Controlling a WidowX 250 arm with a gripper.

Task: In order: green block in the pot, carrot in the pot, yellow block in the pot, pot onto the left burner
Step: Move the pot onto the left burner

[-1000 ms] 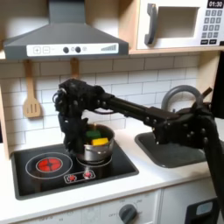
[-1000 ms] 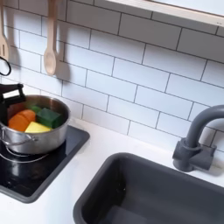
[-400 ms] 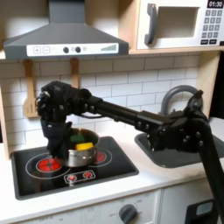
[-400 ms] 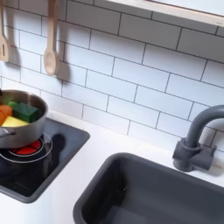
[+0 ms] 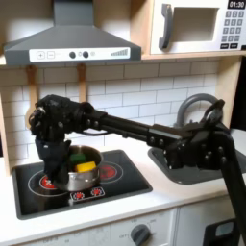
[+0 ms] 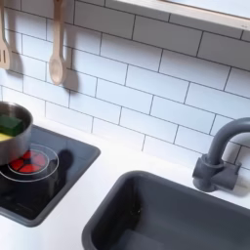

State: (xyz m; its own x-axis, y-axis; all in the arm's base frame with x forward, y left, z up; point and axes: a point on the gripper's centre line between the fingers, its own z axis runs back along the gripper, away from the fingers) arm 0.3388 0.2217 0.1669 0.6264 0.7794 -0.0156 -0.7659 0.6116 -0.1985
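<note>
Blocks loaded in pot (image 5: 81, 169), gripper (image 5: 55, 163) at its rim, finger state unclear; pot nearing left burner (image 5: 48, 180), unplaced.

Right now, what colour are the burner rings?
Red rings on black glass; the burner shows best in the second exterior view.

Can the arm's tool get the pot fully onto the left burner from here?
Probably yes: the tool is at the pot, which is midway between the burners, and the left burner beside it looks free.
</note>
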